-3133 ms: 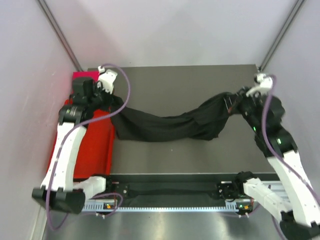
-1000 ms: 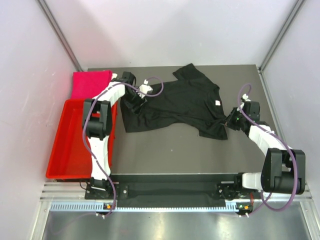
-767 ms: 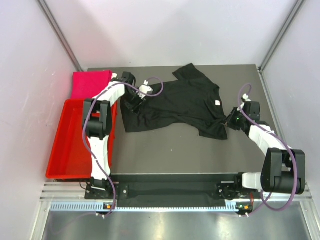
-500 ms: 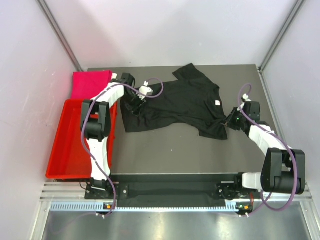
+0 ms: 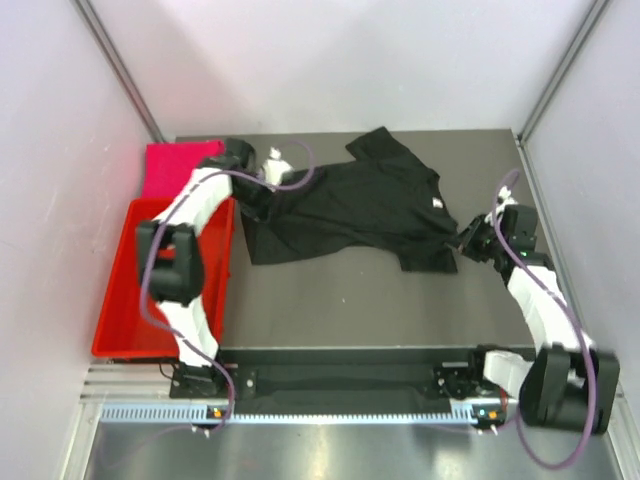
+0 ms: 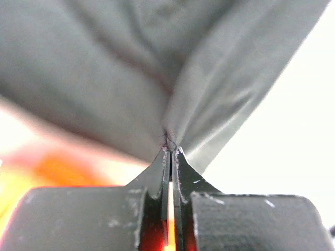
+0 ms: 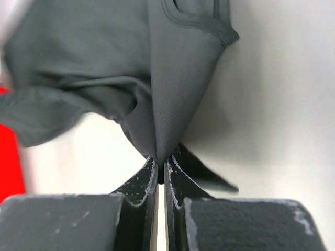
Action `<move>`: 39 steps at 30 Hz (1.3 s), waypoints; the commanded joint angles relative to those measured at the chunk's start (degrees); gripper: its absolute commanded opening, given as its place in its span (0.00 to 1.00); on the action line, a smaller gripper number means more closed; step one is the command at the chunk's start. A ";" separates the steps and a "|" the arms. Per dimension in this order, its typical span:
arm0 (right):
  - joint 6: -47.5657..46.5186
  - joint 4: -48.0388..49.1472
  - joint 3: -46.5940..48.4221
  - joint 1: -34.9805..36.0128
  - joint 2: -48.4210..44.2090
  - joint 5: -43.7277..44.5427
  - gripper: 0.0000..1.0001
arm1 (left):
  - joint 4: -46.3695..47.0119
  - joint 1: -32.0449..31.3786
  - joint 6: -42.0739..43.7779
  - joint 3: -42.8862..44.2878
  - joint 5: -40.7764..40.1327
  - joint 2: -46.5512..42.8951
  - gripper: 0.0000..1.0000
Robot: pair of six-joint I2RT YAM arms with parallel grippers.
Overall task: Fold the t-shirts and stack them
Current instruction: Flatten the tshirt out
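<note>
Since a second ago the left pincer (image 6: 171, 151) has closed from apart to clamped on a fold of the black t-shirt (image 5: 360, 205), and the left forearm has swung toward the far left corner of the worktop (image 5: 330, 300). Over the same second the right arm has shifted a little toward the right edge.

That black t-shirt lies spread over the far middle of the worktop, wrinkled, with one sleeve pointing at the far edge. Its left side is pinched by the left pincer, and the cloth rises in a ridge from between the tips. Its near right corner is clamped in the right pincer (image 7: 160, 159), and the cloth fans out from that grip.

A pink t-shirt (image 5: 180, 165), folded into a square, sits in the far left corner, just beside the black one's left side. Nearer than it, a red tray (image 5: 130, 300) lies along the left edge.
</note>
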 commanded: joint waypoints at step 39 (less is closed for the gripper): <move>14.50 0.56 81.66 -7.09 30.51 -10.94 0.00 | 20.00 7.63 -15.94 46.66 -20.16 -5.15 0.00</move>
